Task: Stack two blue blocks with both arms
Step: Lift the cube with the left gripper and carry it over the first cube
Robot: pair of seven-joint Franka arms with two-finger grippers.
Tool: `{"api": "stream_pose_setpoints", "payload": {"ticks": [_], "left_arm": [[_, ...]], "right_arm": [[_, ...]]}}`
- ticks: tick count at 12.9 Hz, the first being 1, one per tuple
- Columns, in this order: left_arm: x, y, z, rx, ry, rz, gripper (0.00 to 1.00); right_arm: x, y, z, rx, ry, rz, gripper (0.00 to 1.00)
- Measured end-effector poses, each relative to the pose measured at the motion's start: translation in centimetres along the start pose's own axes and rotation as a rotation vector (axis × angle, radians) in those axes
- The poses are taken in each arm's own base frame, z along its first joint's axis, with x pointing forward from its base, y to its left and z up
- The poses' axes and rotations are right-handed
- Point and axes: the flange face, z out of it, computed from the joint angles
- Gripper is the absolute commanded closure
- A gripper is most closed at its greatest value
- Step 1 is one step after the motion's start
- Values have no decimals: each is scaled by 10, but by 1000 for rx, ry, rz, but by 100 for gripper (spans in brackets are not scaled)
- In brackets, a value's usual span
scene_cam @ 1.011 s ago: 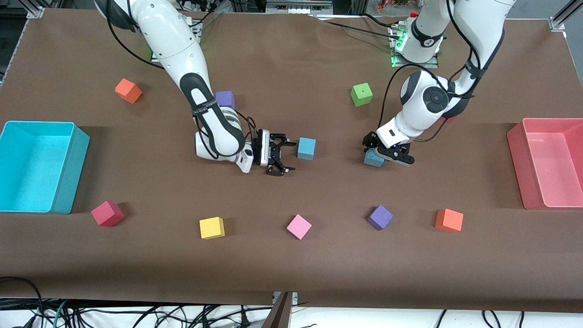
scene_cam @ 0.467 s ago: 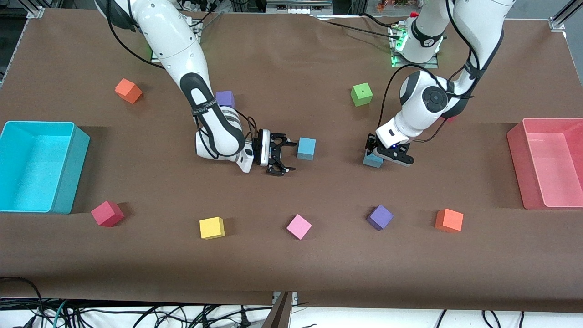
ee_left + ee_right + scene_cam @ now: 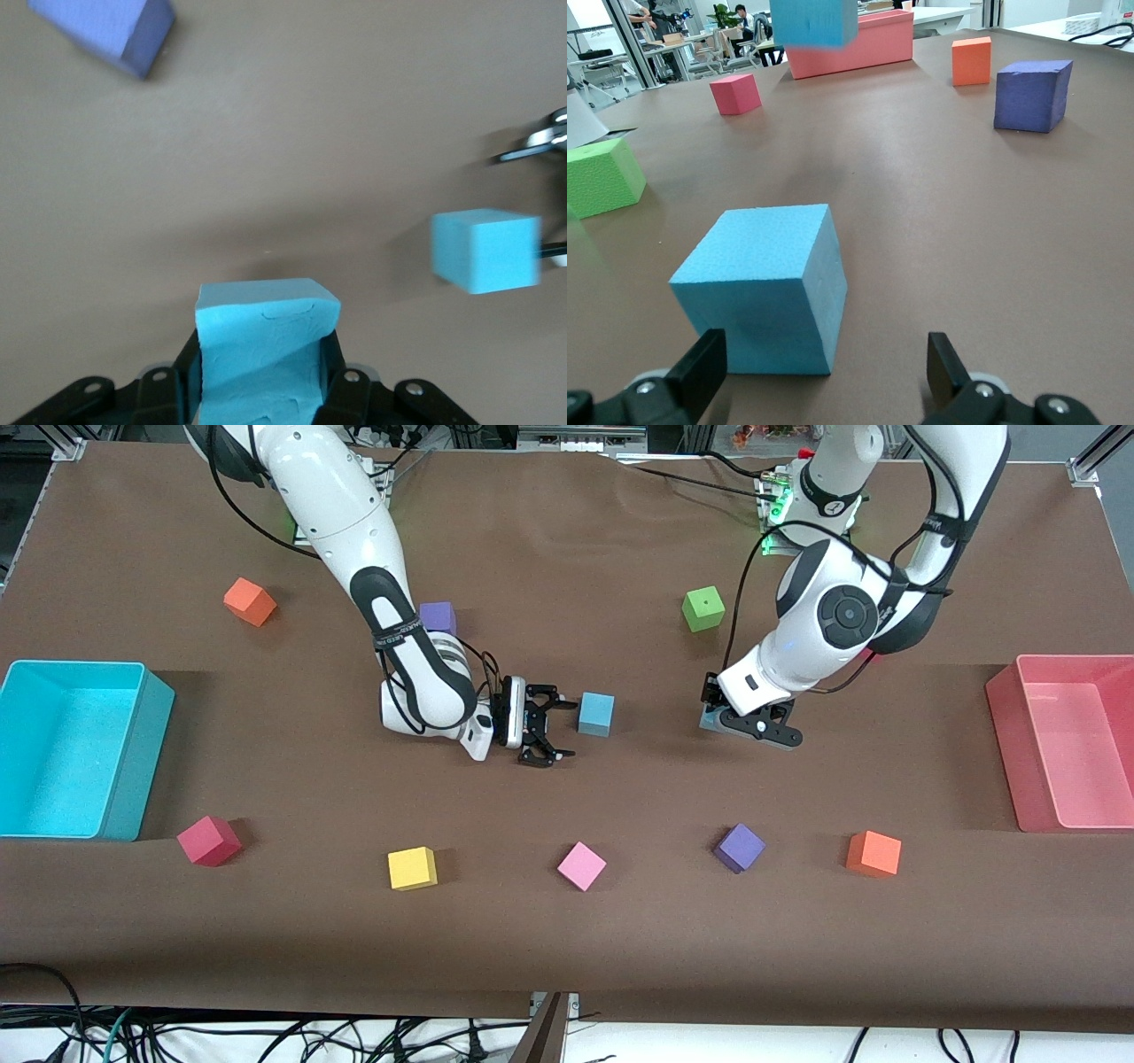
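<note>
The stack is not yet built, but the pick-up half looks done. The left gripper has its jaws pinched on one blue block, which the left wrist view shows squeezed between them; in the front view that block is mostly hidden under the gripper, and from the right wrist view it seems to hang clear of the bench, though I cannot be certain of that.

The other blue block sits flat on the bench near its middle, toward the right arm's end from the held one. The right gripper lies low just beside it, jaws spread wide and the block apart from them, not between them.

What is left, by my judgement: carrying the held block over the resting one, setting it squarely on top, and letting go. The right arm might steady the base.
</note>
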Motion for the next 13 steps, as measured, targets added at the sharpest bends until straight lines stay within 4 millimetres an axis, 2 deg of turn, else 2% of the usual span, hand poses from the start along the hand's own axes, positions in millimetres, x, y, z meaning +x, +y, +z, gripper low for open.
{"api": "stream_pose_setpoints", "payload": {"ticks": [2, 3, 5, 8, 13], "left_arm": [[0, 37, -7, -6, 6, -22, 76], [-3, 56, -5, -9, 3, -31, 72], [-9, 91, 4, -13, -7, -31, 72], [-8, 117, 14, -33, 9, -37, 70], [-9, 182, 60, 29, 47, -88, 69]], "right_arm": [[0, 0, 0, 0, 0, 0, 0], [0, 0, 0, 0, -1, 0, 0], [0, 0, 0, -1, -2, 0, 0], [-1, 0, 0, -1, -3, -1, 0], [-1, 0, 0, -5, -6, -2, 0]]}}
